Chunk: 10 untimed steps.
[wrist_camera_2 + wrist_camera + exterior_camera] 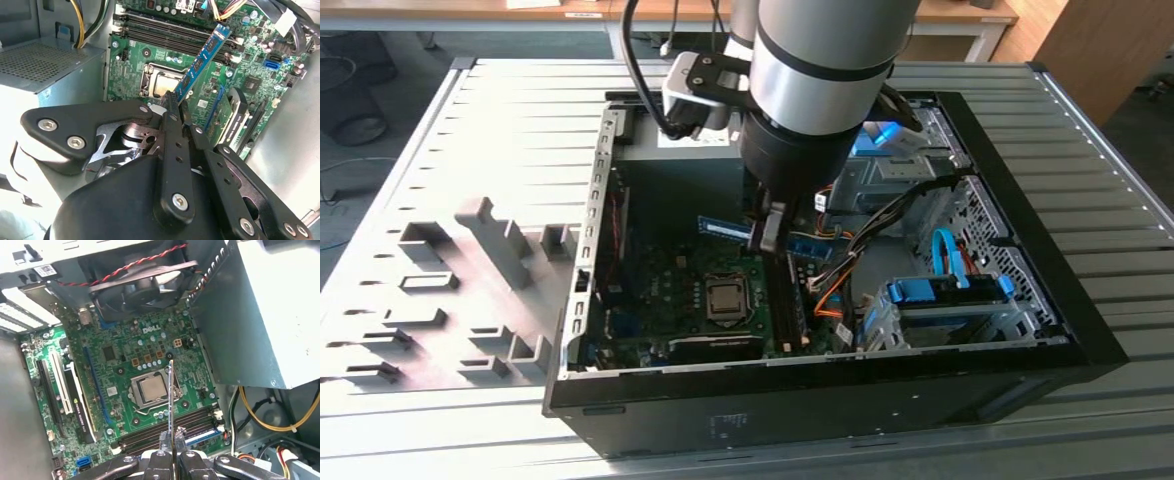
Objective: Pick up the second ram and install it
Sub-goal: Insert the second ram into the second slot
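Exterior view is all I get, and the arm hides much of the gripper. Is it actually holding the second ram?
Observer: Yes. In the second wrist view the gripper is shut on the second ram, its fingers pressing the board's flat faces.
Operator: Is it in a slot yet?
Observer: No. In the first wrist view it hangs edge-on above the board, and the dark memory slots near it are bare.
Operator: What sits next to those slots?
Observer: The processor socket, right beside them on the green board.
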{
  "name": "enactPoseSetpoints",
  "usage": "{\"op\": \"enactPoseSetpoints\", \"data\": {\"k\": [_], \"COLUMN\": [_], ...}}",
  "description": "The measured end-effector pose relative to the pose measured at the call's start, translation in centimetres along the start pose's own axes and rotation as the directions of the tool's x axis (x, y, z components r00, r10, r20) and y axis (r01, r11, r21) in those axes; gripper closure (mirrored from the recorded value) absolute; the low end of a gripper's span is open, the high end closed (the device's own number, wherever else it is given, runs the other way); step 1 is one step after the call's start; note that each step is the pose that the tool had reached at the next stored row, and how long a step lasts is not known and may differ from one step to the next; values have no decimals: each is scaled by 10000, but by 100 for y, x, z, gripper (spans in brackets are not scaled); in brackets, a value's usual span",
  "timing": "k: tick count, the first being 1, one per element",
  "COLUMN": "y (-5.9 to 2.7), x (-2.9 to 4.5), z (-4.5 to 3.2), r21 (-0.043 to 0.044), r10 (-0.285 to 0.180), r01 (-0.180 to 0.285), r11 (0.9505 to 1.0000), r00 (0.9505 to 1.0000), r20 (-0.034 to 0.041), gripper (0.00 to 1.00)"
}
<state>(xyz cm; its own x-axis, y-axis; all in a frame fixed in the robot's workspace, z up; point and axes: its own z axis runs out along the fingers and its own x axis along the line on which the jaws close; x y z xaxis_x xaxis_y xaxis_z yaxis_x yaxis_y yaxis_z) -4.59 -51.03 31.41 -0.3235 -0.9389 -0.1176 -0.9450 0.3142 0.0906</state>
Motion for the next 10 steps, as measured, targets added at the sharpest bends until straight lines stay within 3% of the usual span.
{"op": "enactPoseSetpoints", "data": {"k": [10], "y": [0], "x": [0], "z": [2], "r21": [77], "r10": [663], "r01": [-663], "r11": [9978], "r00": [9978], "r20": [64], "gripper": [86]}}
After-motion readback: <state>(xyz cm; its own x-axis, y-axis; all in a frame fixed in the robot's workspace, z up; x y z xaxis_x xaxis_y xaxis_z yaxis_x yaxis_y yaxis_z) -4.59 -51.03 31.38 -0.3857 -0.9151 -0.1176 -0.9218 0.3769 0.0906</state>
